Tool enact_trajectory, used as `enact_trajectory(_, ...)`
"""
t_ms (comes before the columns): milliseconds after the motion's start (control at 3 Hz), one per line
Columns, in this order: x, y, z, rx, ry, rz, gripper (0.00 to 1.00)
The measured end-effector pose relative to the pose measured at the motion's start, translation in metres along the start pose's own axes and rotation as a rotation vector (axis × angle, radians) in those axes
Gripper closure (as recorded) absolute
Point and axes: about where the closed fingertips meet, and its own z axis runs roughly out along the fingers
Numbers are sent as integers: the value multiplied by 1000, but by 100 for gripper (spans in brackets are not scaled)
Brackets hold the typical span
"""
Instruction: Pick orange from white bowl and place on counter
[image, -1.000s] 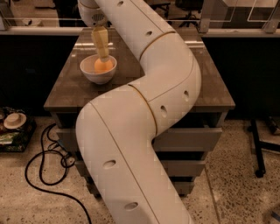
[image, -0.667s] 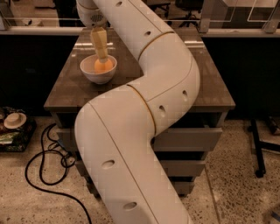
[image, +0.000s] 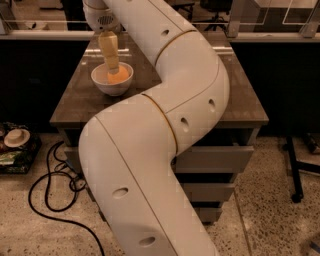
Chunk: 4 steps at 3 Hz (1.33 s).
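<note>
The white bowl (image: 103, 83) stands on the counter (image: 80, 102) near its back left part. The orange (image: 120, 76) lies inside the bowl. My gripper (image: 113, 69) hangs from the big white arm (image: 165, 100) and reaches straight down into the bowl, its tip at the orange's left side. It does not grip the fruit. The arm covers much of the counter's middle.
The grey drawer cabinet (image: 215, 160) sits under the counter. A black cable (image: 47, 192) loops on the floor at the left, next to some clutter (image: 15, 142). A black stand leg (image: 295, 170) is at the right. A rail and glass run behind the counter.
</note>
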Motion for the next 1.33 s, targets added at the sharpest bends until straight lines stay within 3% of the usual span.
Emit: enact_trajectory(1333,1,26,12,-89,-71,71,0)
